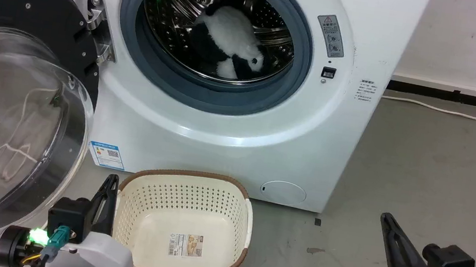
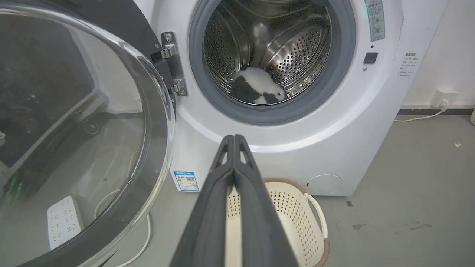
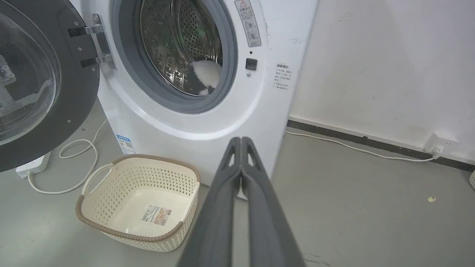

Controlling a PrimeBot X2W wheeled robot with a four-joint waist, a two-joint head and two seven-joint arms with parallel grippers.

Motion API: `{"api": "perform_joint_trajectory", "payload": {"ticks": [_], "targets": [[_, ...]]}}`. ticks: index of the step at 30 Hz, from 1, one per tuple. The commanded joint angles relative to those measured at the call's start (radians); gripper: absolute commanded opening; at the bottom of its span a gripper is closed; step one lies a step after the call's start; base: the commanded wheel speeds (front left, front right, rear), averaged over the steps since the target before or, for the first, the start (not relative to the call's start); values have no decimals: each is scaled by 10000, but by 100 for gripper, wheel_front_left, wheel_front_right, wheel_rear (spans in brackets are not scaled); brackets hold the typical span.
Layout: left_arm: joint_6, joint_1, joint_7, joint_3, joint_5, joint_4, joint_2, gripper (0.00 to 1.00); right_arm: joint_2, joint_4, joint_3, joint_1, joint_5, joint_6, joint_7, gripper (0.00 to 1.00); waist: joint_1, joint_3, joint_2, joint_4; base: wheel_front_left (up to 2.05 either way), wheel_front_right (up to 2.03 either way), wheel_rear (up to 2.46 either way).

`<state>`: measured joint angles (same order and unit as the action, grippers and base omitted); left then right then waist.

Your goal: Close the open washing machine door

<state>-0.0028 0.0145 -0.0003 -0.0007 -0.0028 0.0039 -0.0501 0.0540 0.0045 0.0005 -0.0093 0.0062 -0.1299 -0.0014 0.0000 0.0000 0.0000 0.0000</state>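
Washing machine door [image 1: 10, 97], round, glossy black at the rim with a clear domed glass window, stands swung wide open on its hinge at the left of the white front-loading washing machine [image 1: 218, 144]. I see a black-and-white plush toy [image 1: 232, 44] lying in the steel perforated drum. A cream perforated plastic basket [image 1: 189, 174] with a brown rim sits on the grey floor [image 1: 422, 178] just before the machine. My left jaws, dark fingers [image 1: 103, 201] beside the basket's left rim, are pressed fully together, holding nothing. My right jaws, fingers [image 1: 394, 248] well to the right above the floor, are likewise closed and empty.
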Motion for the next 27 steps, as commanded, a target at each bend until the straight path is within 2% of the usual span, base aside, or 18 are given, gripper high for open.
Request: {"api": "perform_joint_trajectory", "payload": {"ticks": [1, 27], "targets": [[28, -145, 3, 7, 28, -39, -1, 0, -38, -45, -5, 93, -62, -8, 14, 0, 0, 0, 0, 0, 0, 0, 0], [28, -145, 3, 7, 28, -39, -1, 0, -38, -45, -5, 93, -62, -8, 14, 0, 0, 0, 0, 0, 0, 0, 0]]}}
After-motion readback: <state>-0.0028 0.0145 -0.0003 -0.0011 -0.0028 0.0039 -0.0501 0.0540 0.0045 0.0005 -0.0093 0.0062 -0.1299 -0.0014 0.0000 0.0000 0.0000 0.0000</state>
